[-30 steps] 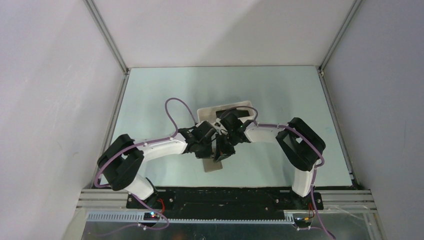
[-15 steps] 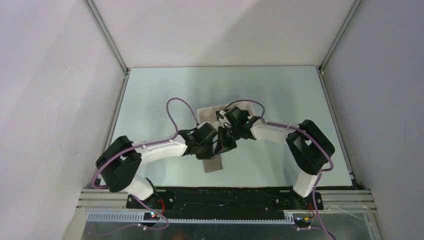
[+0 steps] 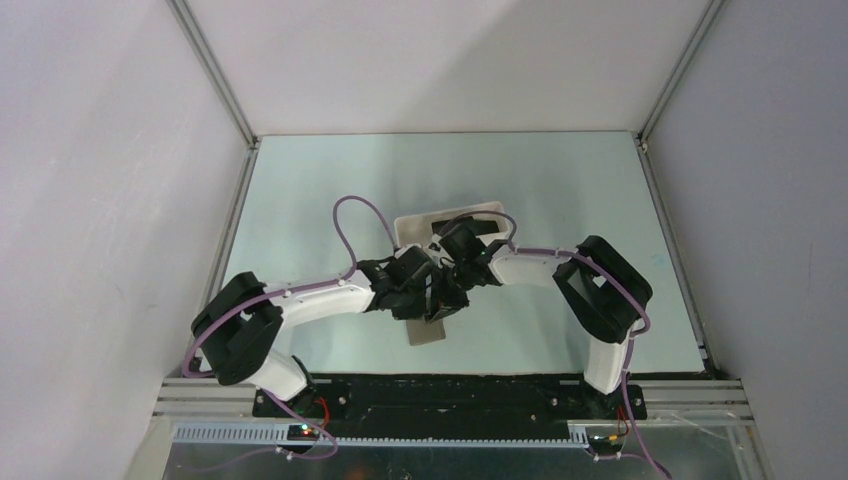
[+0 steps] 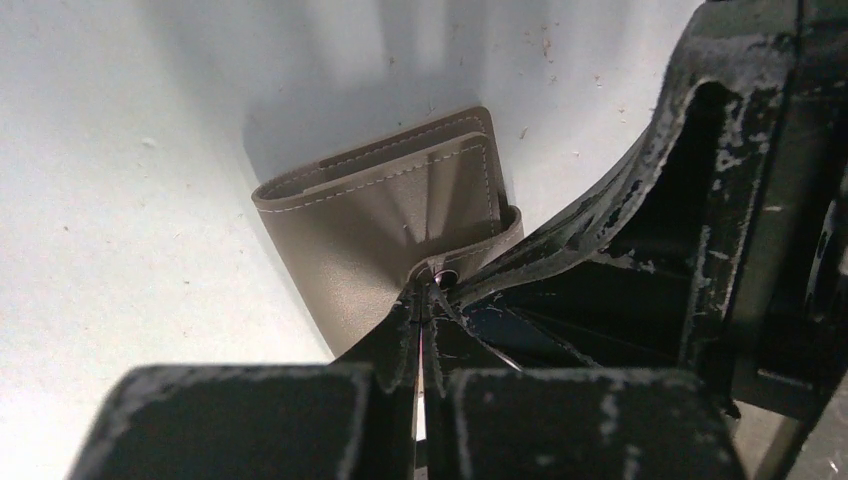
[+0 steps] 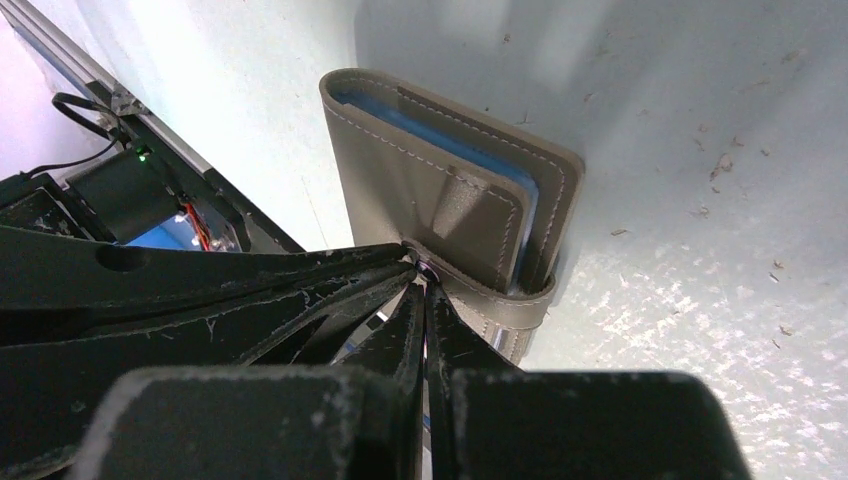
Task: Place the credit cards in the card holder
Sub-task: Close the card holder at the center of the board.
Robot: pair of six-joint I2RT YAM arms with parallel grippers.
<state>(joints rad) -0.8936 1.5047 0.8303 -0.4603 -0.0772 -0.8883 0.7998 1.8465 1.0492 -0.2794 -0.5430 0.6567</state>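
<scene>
Returned the right gripper to the card holder beside the left gripper, both with fingers pressed together at its strap tab; likely still unopened.

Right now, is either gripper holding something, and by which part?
It cannot be told: left gripper and right gripper, both shut, meet at the card holder's strap tab, maybe pinching it.

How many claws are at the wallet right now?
2: left claw and right claw, both shut, tips meeting at the strap tab of the wallet. Neither is hidden.
</scene>
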